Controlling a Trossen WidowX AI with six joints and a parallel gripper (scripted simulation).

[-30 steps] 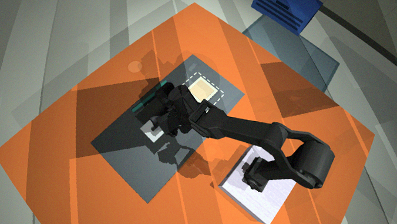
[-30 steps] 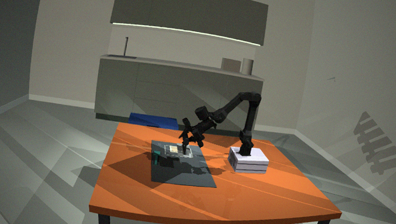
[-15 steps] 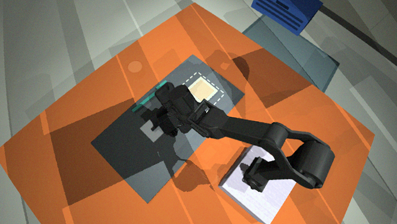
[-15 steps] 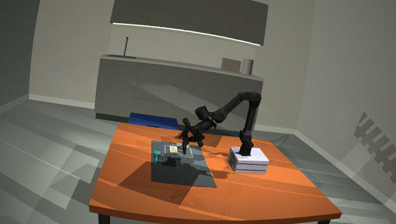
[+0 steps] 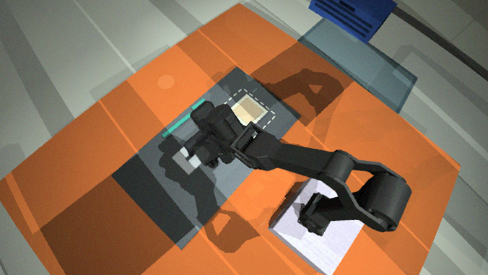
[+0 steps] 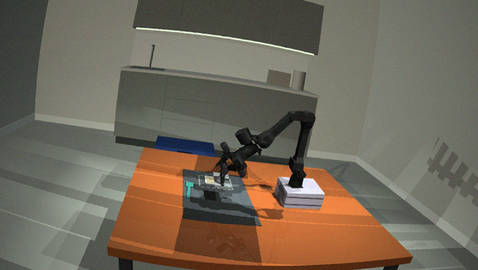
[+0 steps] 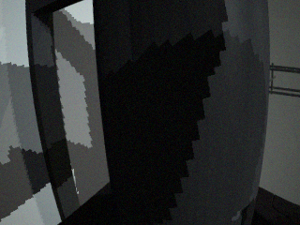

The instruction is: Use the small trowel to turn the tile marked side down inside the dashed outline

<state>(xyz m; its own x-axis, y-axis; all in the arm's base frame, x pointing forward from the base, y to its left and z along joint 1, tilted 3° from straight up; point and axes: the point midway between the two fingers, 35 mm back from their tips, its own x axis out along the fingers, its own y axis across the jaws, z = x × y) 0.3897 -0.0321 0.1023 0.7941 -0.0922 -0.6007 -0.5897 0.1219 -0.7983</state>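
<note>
The tile (image 5: pixel 250 108) (image 6: pixel 208 180) lies flat inside the dashed outline on the mat (image 5: pixel 152 192) (image 6: pixel 221 216), with a tan centre and pale rim facing up. No separate mark shows on that face. My gripper (image 5: pixel 204 153) (image 6: pixel 222 180) is low over the middle of the mat, to the near side of the tile, and is shut on the trowel. The trowel's light grey square blade (image 5: pixel 186 165) sticks out beyond the fingers. Its handle and the fingertips are mostly hidden behind dark arm parts. In the wrist view, dark shapes fill the middle.
A teal T-shaped tool (image 5: pixel 176 125) (image 6: pixel 188 190) lies along the mat's left edge. The arm stands on a white block (image 5: pixel 334 253) (image 6: pixel 304 203) to the right. The orange table (image 5: pixel 76 145) (image 6: pixel 146 224) surrounds the mat. A blue box (image 5: pixel 353 4) (image 6: pixel 184 145) is beyond the table.
</note>
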